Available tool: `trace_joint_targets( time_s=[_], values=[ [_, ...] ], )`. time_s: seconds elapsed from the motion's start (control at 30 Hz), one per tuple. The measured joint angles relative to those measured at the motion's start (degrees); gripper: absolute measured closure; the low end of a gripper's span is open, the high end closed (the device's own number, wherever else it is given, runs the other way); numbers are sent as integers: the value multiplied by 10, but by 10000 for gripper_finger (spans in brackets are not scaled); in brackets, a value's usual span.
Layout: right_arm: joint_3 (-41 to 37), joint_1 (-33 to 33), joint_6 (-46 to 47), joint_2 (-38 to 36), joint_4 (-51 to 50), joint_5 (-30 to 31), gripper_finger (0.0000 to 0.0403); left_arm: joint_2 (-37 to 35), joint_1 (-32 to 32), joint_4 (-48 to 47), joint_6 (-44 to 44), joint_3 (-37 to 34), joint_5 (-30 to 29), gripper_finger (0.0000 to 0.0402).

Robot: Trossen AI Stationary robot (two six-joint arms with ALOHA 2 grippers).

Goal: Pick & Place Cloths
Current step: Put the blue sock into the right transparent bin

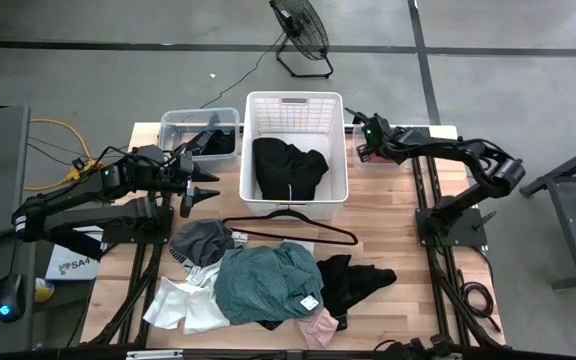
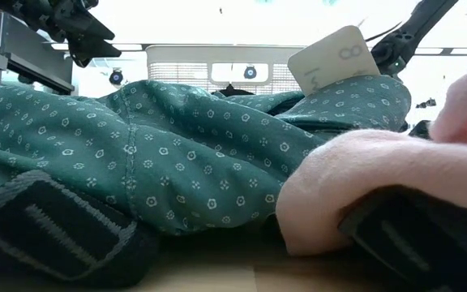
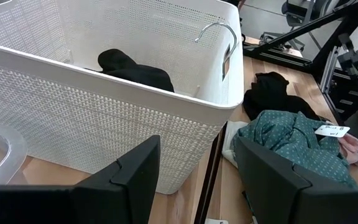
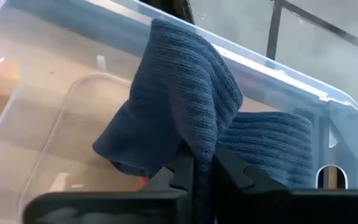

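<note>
The right gripper hangs over a clear bin, its fingers pinched on a navy cloth that drapes down ahead of them into the bin. The left gripper hovers beside the white basket, fingers spread and holding nothing. A black cloth lies inside the basket beyond them. Teal, grey, white, pink and black cloths lie on the table, with a hanger nearby.
</note>
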Motion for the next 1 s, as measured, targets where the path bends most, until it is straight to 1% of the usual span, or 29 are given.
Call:
trace_joint_targets(
  time_s=[0.1, 0.33, 0.43, 0.5, 0.57, 0.63, 0.7, 0.73, 0.8, 1.0],
  values=[
    [0, 0, 2, -4, 0, -32, 331, 0, 0, 0, 0, 0, 0, 199],
    [0, 0, 26, -34, -5, -100, 225, 0, 0, 0, 0, 0, 0, 199],
    [0, 0, 35, -61, -8, -106, 197, 0, 0, 0, 0, 0, 0, 199],
    [0, 0, 45, -83, -14, -100, 187, 0, 0, 0, 0, 0, 0, 199],
    [0, 0, 62, -100, -14, -82, 185, 0, 0, 0, 0, 0, 0, 199],
    [0, 0, 80, -113, -20, -49, 189, 0, 0, 0, 0, 0, 0, 199],
    [0, 0, 101, -116, -27, -7, 199, 0, 0, 0, 0, 0, 0, 199],
    [0, 0, 111, -115, -34, 5, 207, 0, 0, 0, 0, 0, 0, 199],
    [0, -5, 122, -108, -48, 7, 228, 0, 0, 0, 0, 0, 0, 199],
    [0, -12, 149, -61, -85, 4, 309, 0, 0, 0, 0, 0, 0, 199]
  ],
)
